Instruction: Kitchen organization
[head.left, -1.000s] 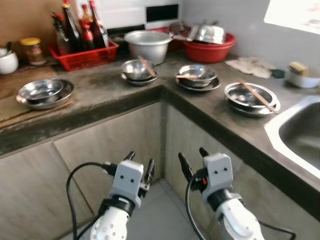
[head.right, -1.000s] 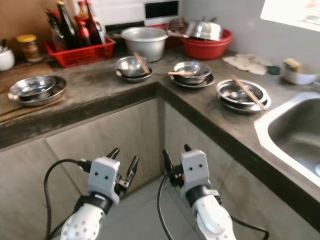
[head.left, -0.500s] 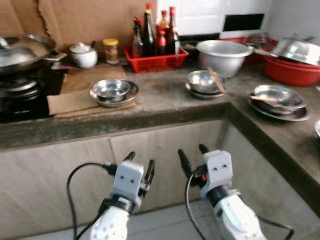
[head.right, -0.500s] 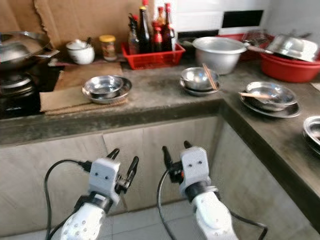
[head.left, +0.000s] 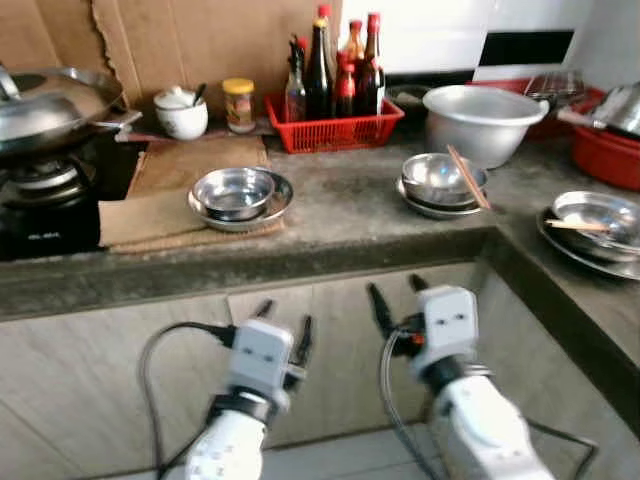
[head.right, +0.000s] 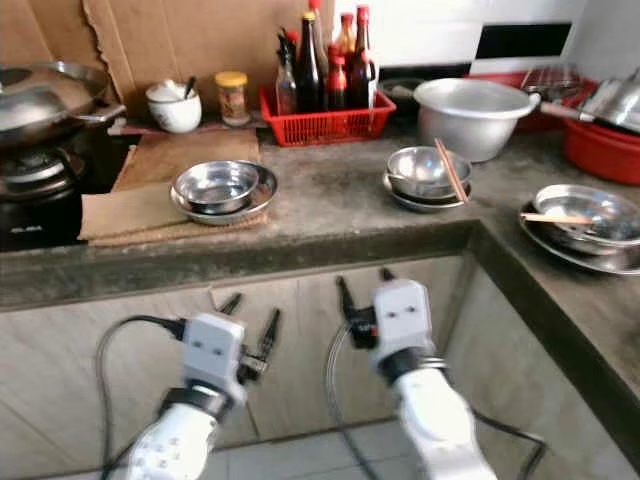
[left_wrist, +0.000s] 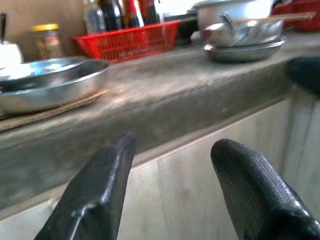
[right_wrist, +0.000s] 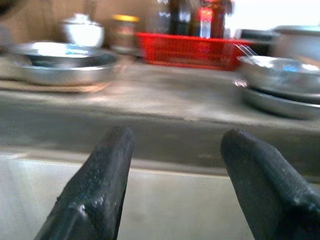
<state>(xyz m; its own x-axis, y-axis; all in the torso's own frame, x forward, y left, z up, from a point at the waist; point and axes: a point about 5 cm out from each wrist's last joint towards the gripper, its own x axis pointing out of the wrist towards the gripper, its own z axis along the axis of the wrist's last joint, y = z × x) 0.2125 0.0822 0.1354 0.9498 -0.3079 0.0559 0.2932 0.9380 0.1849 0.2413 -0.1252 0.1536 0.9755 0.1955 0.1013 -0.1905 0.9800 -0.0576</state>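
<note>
Red basket (head.left: 335, 128) holds sauce bottles (head.left: 335, 70); chopsticks (head.left: 468, 177) lie across a steel bowl (head.left: 442, 178).

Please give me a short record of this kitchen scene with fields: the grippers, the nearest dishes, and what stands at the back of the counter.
left gripper: open, below the counter edge, holding nothing
right gripper: open, below the counter edge, holding nothing
nearest dishes: stacked steel bowls on brown cardboard; steel bowl with chopsticks
back of counter: red plastic basket of dark bottles; large aluminium pot; white ceramic jar
stove side: steel wok
</note>
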